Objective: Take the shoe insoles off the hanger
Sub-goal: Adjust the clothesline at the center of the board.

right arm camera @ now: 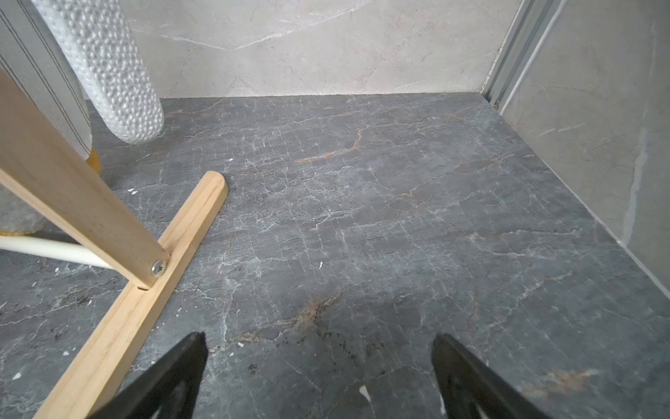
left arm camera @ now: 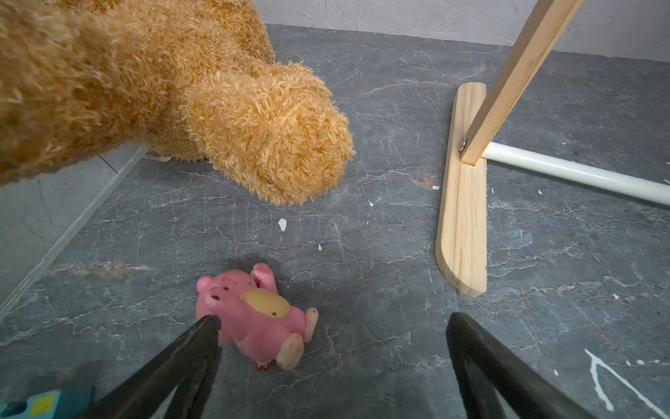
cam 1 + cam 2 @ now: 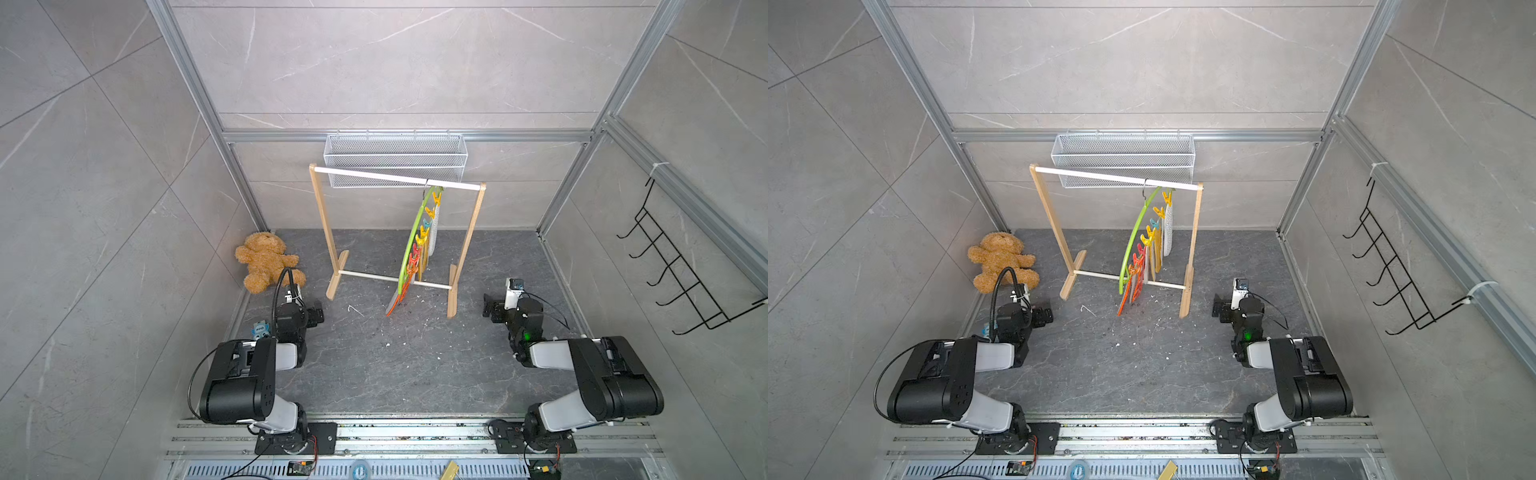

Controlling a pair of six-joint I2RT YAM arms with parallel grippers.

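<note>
L gripper (image 2: pixel 331 321) & R gripper (image 1: pixel 319 339) wide, empty; pink toy on floor under L, bare floor under R, hanger (image 3: pixel 409 245) apart.

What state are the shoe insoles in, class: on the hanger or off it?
On. The shoe insoles hang in a row from the coloured clips of the hanger, which hooks over the white rail.

The dark marble floor (image 3: pixel 395 365) carries a wooden rack (image 3: pixel 322 208), which stands on two flat feet near the back wall. A teddy (image 3: pixel 266 262) sits in the back left corner. A pink toy (image 2: pixel 253 319) lies on its back near the teddy's leg, a blue toy (image 3: pixel 260 330) rests by the left wall, and white chips (image 2: pixel 282 224) lie scattered about.
</note>
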